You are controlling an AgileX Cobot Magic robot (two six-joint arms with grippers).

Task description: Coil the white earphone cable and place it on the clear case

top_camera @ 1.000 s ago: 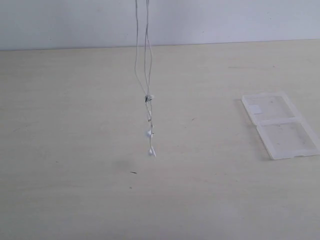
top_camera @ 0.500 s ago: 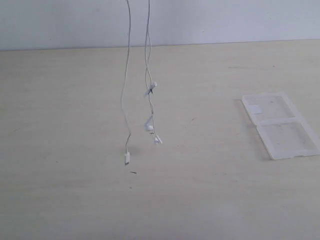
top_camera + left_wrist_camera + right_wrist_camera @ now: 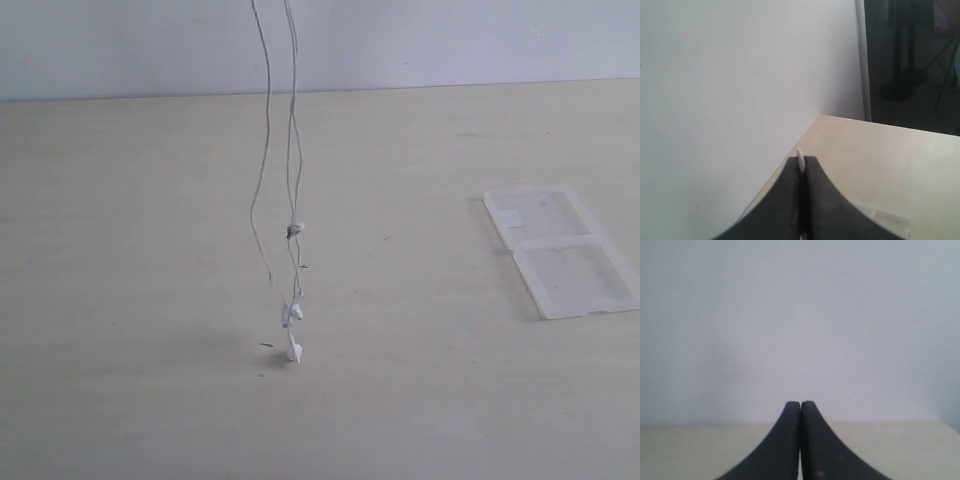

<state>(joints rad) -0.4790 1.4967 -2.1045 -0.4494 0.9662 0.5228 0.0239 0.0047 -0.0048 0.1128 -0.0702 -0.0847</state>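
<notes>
1. The left gripper (image 3: pixel 801 164) is clamping fully closed. A sliver of white is poking out between its tips, so it's pinching the white earphone cable (image 3: pixel 292 180).
2. The right gripper (image 3: pixel 800 406) is also pressing its jaws flush together. No wire is showing between them in its own view, so it isn't holding anything.
3. The cable is hanging down from above the top of the exterior view in two strands side by side. One strand is ending loose in mid-air. The other is carrying a little slider (image 3: pixel 295 229) and the earbuds (image 3: pixel 292 314), which are dangling lowest, right at the table (image 3: pixel 120 300). I can't tell if they're touching it.
4. Nothing's looking coiled yet, imo. I'd be letting the earbuds settle on the table to kill any swing, then gathering the wire into small, even loops. The pinch needs to be firm, since wire this thin is probably going to slip.
5. The clear case (image 3: pixel 575 280) is lying open and flat well off to the right, label patch (image 3: pixel 510 218) on the far half. Nothing is standing between it and the cable. The real risks are dangling ends dragging, the coil springing apart on release, and that light case sliding.
</notes>
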